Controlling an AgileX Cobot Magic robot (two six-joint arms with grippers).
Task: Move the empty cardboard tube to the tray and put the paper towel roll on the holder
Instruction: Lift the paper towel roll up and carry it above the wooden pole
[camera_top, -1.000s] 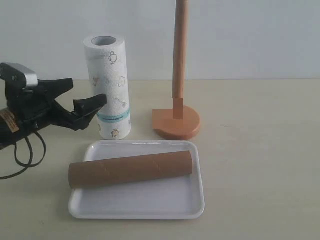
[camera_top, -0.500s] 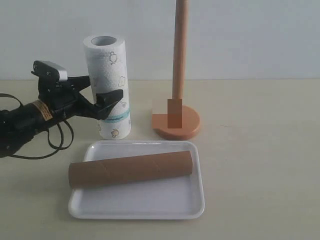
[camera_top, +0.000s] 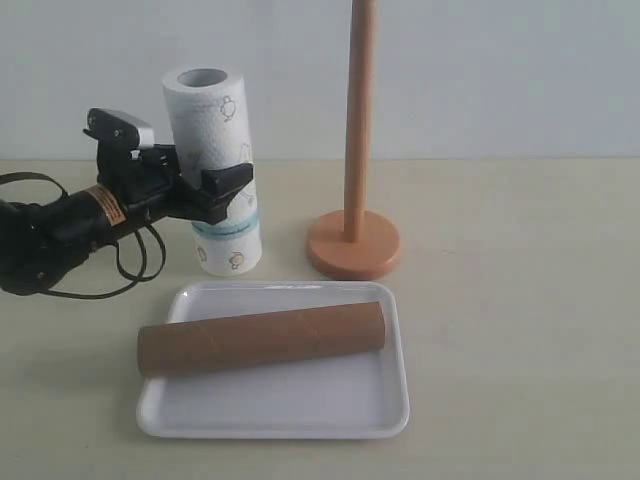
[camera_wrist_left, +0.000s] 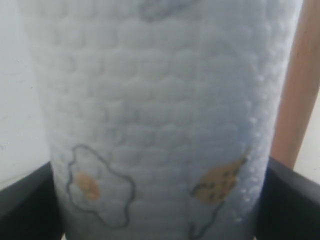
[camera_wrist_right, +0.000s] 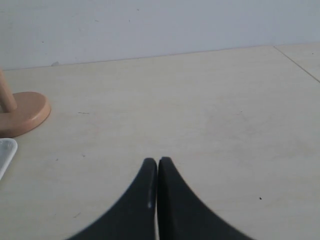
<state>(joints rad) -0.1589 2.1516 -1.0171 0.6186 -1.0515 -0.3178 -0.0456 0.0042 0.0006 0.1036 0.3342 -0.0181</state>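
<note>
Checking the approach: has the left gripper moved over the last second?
Yes. The left gripper moved right, toward the holder, and its fingers now clasp the paper towel roll.

left gripper (camera_top: 214, 178) held level, jaws clasping the paper towel roll (camera_top: 205, 120), right gripper (camera_wrist_right: 158, 162) jaws pressed together

White paper towel roll (camera_top: 205, 115), teal band, perhaps egg prints; brown tube (camera_top: 260, 338); white tray (camera_top: 300, 425); orange-tan holder (camera_top: 353, 245)

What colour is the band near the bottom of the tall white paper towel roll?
The band is teal, clearest in the exterior view.
</note>
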